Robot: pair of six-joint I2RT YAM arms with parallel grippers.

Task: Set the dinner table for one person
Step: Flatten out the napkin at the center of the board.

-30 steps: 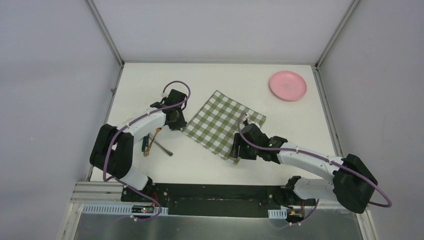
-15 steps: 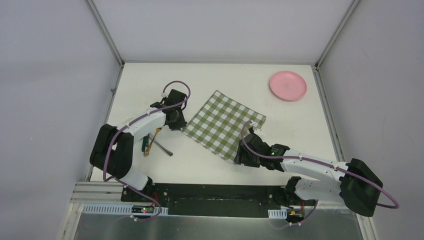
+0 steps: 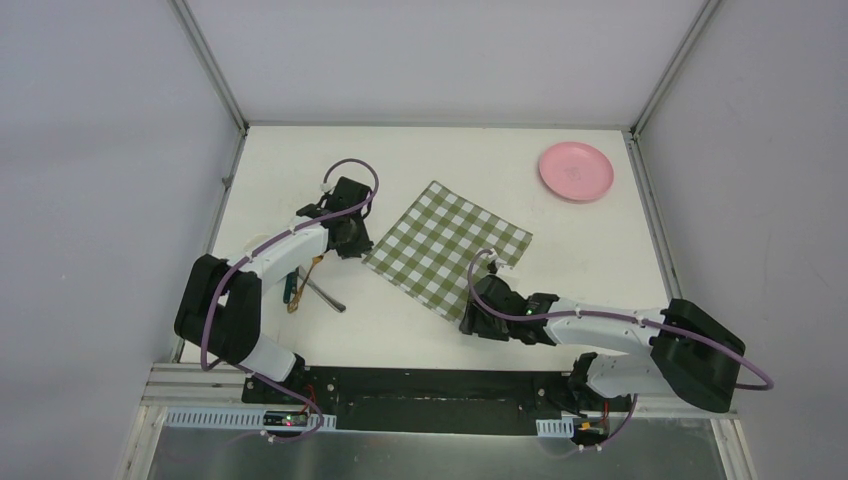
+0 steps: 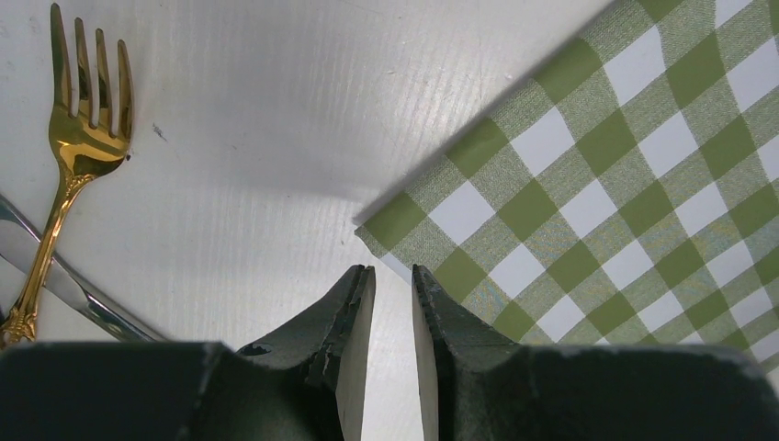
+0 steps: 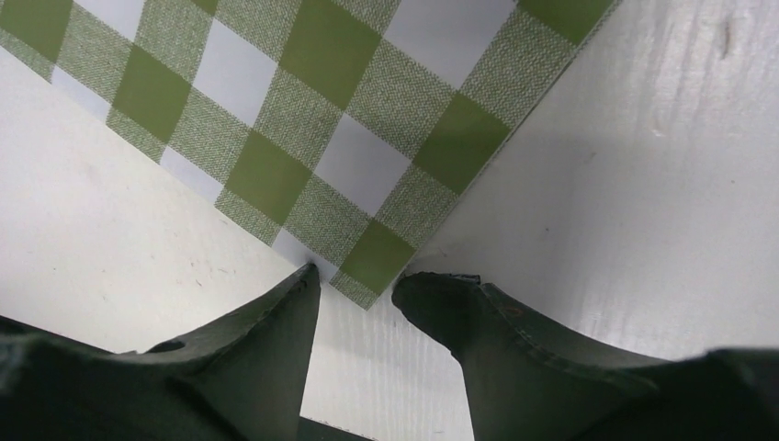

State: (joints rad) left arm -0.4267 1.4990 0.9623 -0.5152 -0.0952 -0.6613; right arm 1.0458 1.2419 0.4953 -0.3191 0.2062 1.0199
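The dinner table (image 3: 600, 260) is a white top with aluminium rails. A green-and-white checked cloth (image 3: 445, 250) lies flat on it, turned like a diamond. My left gripper (image 3: 352, 238) is low at the cloth's left corner (image 4: 372, 225); its jaws (image 4: 392, 269) stand a narrow gap apart with nothing between them. My right gripper (image 3: 470, 318) is open at the cloth's near corner (image 5: 367, 294), which lies between the two fingertips (image 5: 358, 280) on the table. A pink plate (image 3: 576, 171) sits at the far right.
A gold fork (image 4: 83, 119) and a silver knife (image 4: 64, 285) (image 3: 305, 285) lie crossed left of the cloth, near the left arm. A dark-handled utensil (image 3: 288, 288) lies beside them. Rails and grey walls close in the table's sides.
My right gripper has drawn back off the cloth toward the near edge, to the cloth's near corner. The left gripper and the cloth have barely moved.
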